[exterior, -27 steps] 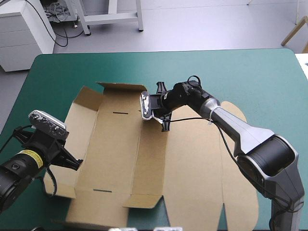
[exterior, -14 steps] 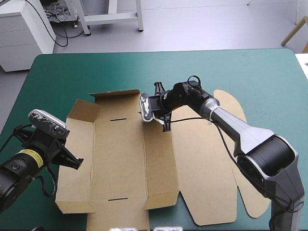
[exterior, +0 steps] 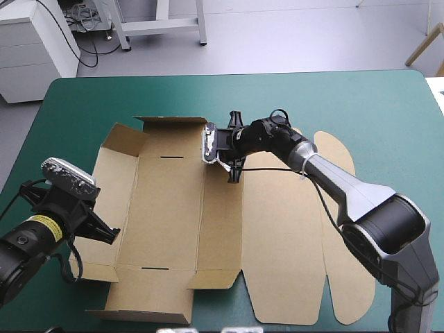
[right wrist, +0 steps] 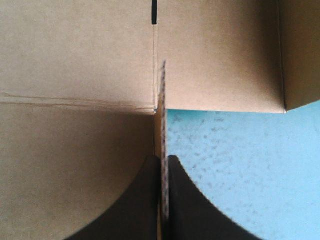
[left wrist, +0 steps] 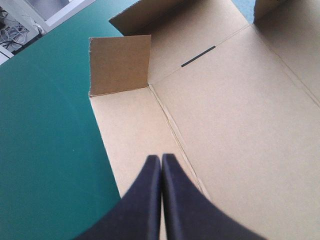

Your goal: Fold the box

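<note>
The teal-green table (exterior: 347, 97) fills most of the high view. The brown box (exterior: 166, 208) lies across the middle and lower part of that frame. It is mostly a flat sheet, with its left-side and far flaps tilted up. Just above the frame's centre, the right gripper (right wrist: 162, 161) is clamped nearly closed on an upright edge of the box. At lower left, the left gripper (left wrist: 161, 159) is closed to a point over the box's left panel.
</note>
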